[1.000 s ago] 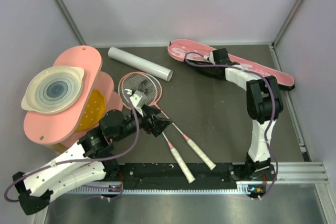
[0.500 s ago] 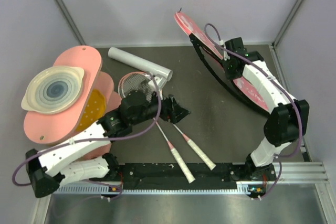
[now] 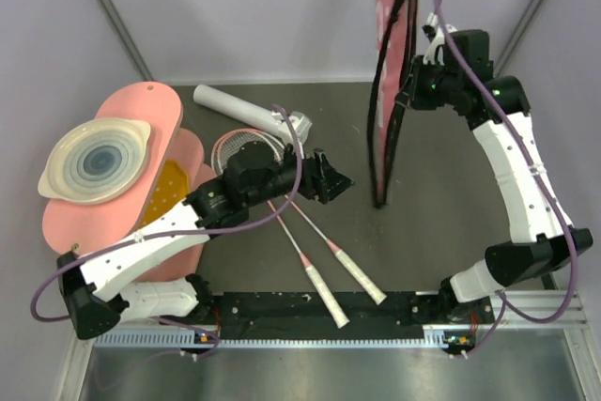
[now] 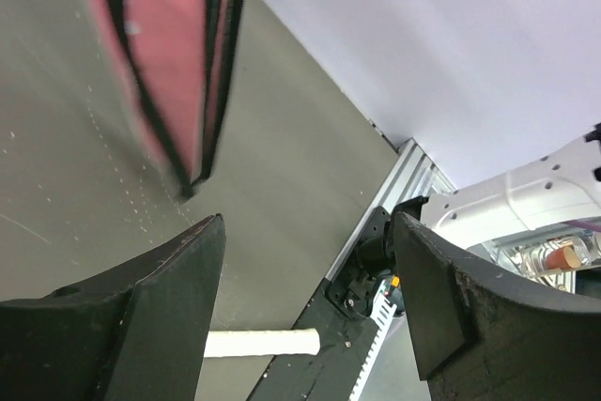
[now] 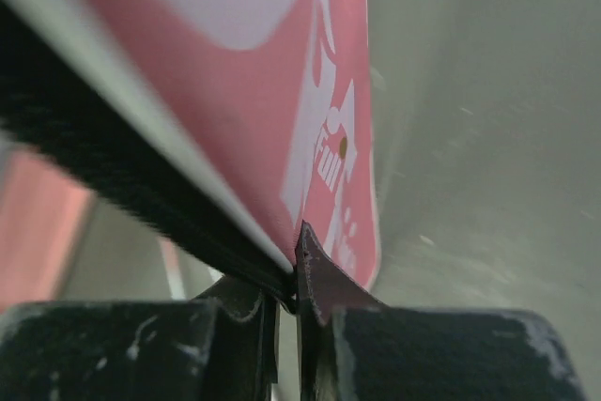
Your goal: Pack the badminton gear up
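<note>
Bag (image 3: 392,16) held upright, edge clamped by right gripper (image 5: 299,265); left gripper (image 4: 305,232) gapes empty, facing it. Opening step, apparently; next, left should catch the opposite flap.

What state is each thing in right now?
right gripper: shut on bag edge.
bag: hanging upright.
left gripper: open, empty.
rackets: lying flat, side by side.
tube: lying flat.
dish: resting on pink boards.
</note>
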Available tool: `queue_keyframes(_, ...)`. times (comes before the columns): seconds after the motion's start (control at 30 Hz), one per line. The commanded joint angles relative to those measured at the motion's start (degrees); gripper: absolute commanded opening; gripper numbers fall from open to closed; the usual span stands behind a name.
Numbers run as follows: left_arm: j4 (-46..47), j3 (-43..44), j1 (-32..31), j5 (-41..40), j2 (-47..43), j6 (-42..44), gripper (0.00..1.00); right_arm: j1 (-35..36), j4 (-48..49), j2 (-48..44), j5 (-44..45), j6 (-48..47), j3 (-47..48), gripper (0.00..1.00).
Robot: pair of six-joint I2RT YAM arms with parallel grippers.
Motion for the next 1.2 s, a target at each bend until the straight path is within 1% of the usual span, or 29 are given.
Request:
queue_keyframes(0.0, -3.6, 6.4, 0.4, -1.9, -6.0, 6.5, 0.77, 0.6, 8.6, -3.2, -17.4, 14.0, 4.4, 0.00)
queue_keyframes(0.03, -8.1, 9.1, 0.4, -2.9, -7.0, 7.5, 0.77, 0.6, 11.0, -3.9, -18.9, 16.4, 2.3, 0.00)
queue_keyframes(0.07, -10.1, 10.4, 0.4, -3.5, -7.3, 9.1, 0.77, 0.6, 13.8, -4.5, -21.2, 21.4, 1.4, 0.00)
queue_keyframes(0.1, -11.7, 11.6, 0.4, -4.2, -7.8, 9.8, 0.77, 0.8, 18.6, -5.4, -22.2, 23.7, 0.6, 0.00)
queue_keyframes(0.17, -15.3, 14.1, 0.4, -5.9, -9.3, 11.4, 0.77, 1.7, 22.5, -5.9, -24.2, 29.1, -0.3, 0.00)
queue_keyframes(0.2, -16.1, 14.6, 0.4, -6.4, -10.6, 11.7, 0.77, 2.5, 24.5, -5.2, -24.2, 30.0, -0.2, 0.00)
queue_keyframes(0.3, -17.7, 15.8, 0.4, -7.2, -12.8, 13.4, 0.78, 7.2, 25.4, -2.8, -25.0, 30.8, 1.0, 0.00)
queue_keyframes(0.33, -18.1, 16.1, 0.4, -7.1, -13.1, 13.8, 0.78, 8.5, 26.2, -2.6, -25.1, 31.2, -1.2, 0.00)
queue_keyframes(0.37, -18.7, 16.3, 0.4, -8.9, -13.3, 14.9, 0.78, 9.9, 27.5, -2.7, -24.2, 32.0, -2.9, 0.00)
queue_keyframes(0.4, -20.5, 16.5, 0.4, -9.6, -13.2, 15.4, 0.78, 12.7, 29.3, -3.1, -23.8, 32.6, -5.1, 0.00)
queue_keyframes(0.43, -21.7, 16.8, 0.4, -10.3, -13.1, 15.9, 0.77, 13.9, 35.5, -4.1, -23.7, 33.3, -10.5, 0.00)
queue_keyframes(0.5, -25.7, 16.7, 0.3, -13.3, -12.3, 17.9, 0.76, 16.8, 41.9, -5.3, -24.8, 36.6, -16.0, 0.00)
queue_keyframes(0.53, -26.9, 16.4, 0.3, -14.5, -12.1, 18.6, 0.75, 17.8, 47.6, -5.9, -25.1, 37.5, -20.8, 0.00)
queue_keyframes(0.6, -28.7, 14.0, 0.4, -17.5, -12.6, 20.2, 0.74, 19.2, 52.9, -6.5, -25.5, 38.5, -25.4, 0.00)
queue_keyframes(0.63, -28.8, 12.8, 0.4, -18.2, -13.0, 20.8, 0.74, 20.1, 55.7, -6.6, -25.8, 38.4, -29.9, 0.00)
queue_keyframes(0.67, -28.7, 11.5, 0.4, -19.1, -13.3, 21.1, 0.73, 20.3, 61.6, -6.8, -26.6, 38.6, -32.1, 0.00)
queue_keyframes(0.73, -27.6, 7.7, 0.4, -20.8, -14.4, 21.4, 0.72, 20.7, 66.1, -6.9, -27.2, 39.0, -38.2, 0.00)
queue_keyframes(0.77, -27.1, 6.3, 0.4, -21.1, -14.5, 21.3, 0.72, 20.9, 71.3, -7.1, -27.5, 39.6, -40.0, 0.00)
queue_keyframes(0.8, -26.8, 3.8, 0.4, -21.6, -14.4, 21.0, 0.70, 20.9, 73.0, -7.0, -27.4, 40.2, -41.8, 0.00)
queue_keyframes(0.87, -24.9, 1.4, 0.4, -21.5, -13.7, 20.0, 0.67, 21.1, 77.3, -6.8, -27.7, 42.6, -46.7, 0.00)
queue_keyframes(0.9, -24.2, -0.9, 0.4, -21.2, -12.6, 19.7, 0.66, 21.0, 81.2, -6.2, -27.9, 43.7, -48.2, 0.00)
queue_keyframes(0.93, -23.6, -1.9, 0.4, -21.9, -12.1, 19.4, 0.61, 21.0, 82.5, -6.0, -28.0, 44.5, -50.6, 0.00)
queue_keyframes(1.0, -22.2, -4.6, 0.4, -23.6, -10.8, 16.1, 0.56, 21.0, 86.1, -5.2, -29.3, 46.4, -53.3, 0.00)
queue_keyframes(1.1, -18.1, -8.0, 0.4, -21.9, -10.1, 16.2, 0.56, 21.0, 86.6, -5.4, -29.7, 46.7, -55.5, 0.00)
queue_keyframes(1.17, -16.8, -8.9, 0.4, -21.5, -9.4, 16.4, 0.59, 21.0, 85.9, -5.8, -29.7, 45.9, -56.2, 0.00)
